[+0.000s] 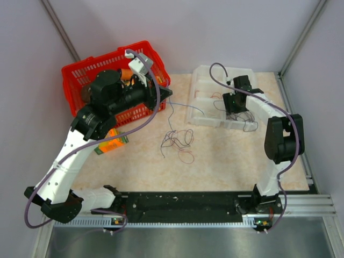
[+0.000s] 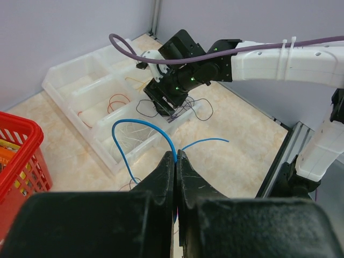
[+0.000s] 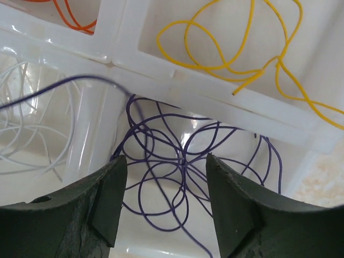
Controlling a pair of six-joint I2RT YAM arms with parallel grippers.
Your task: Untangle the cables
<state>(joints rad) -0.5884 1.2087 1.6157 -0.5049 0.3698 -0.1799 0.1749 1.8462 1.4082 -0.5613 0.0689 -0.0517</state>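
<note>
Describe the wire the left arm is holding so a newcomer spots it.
Find the red basket; beside it the left gripper points at the clear tray. The blue wire arches from its shut tips, the only bright blue one.

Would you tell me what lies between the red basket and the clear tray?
The left gripper, shut on a blue cable, seen in the top view.

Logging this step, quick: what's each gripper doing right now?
Left gripper: shut on the blue cable.
Right gripper: open, holding nothing, above the purple cables.
</note>
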